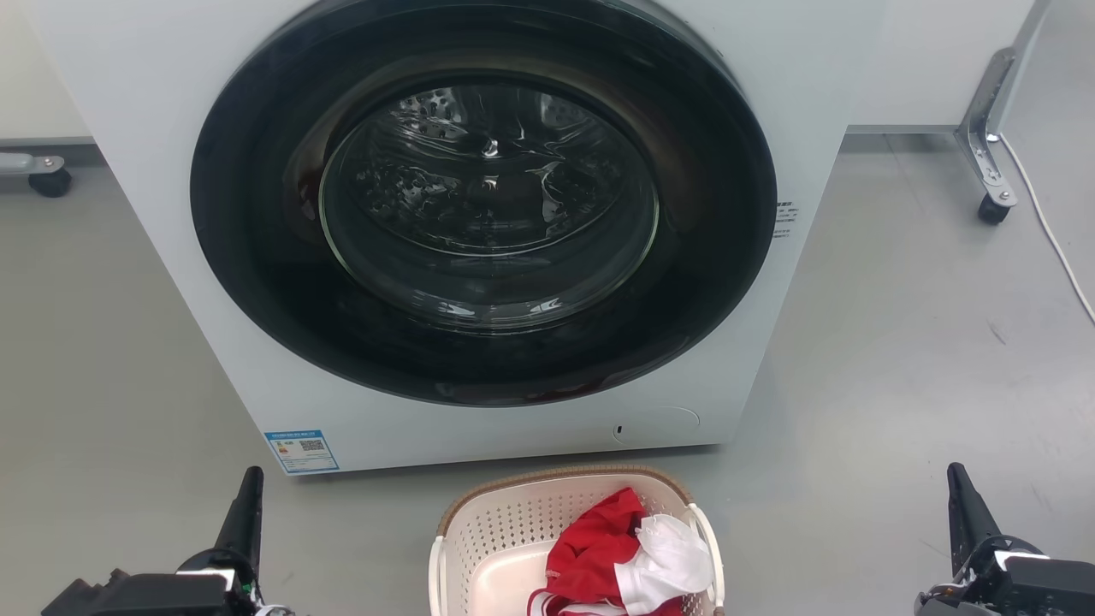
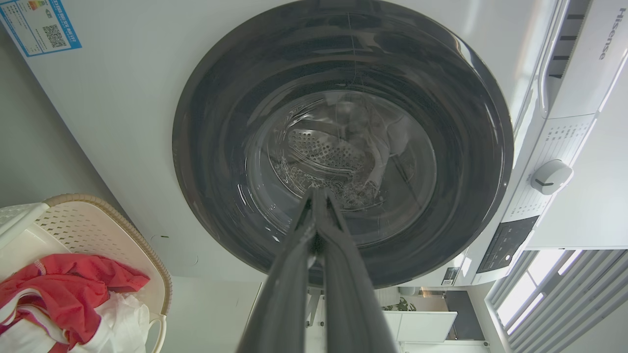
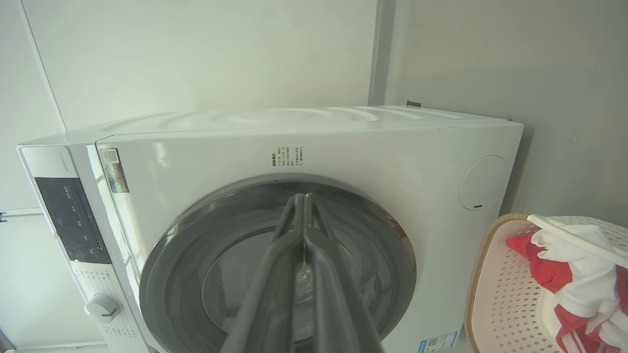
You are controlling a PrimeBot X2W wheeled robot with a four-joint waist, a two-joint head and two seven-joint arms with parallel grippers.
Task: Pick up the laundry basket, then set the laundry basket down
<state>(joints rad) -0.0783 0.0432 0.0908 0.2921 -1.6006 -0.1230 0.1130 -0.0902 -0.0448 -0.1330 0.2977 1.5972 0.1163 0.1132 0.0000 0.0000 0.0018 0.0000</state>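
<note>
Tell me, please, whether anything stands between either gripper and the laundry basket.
Nothing visible does: the laundry basket sits between the left gripper and the right gripper, with just grey floor on each side of it.

The laundry basket (image 1: 505, 524) sits on the floor (image 1: 898, 385) just before the washer (image 1: 162, 137), clothes (image 1: 599, 547) inside it.

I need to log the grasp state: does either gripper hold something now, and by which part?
Nothing is held. The left gripper and right gripper are shut empty, apart from the laundry basket.
</note>
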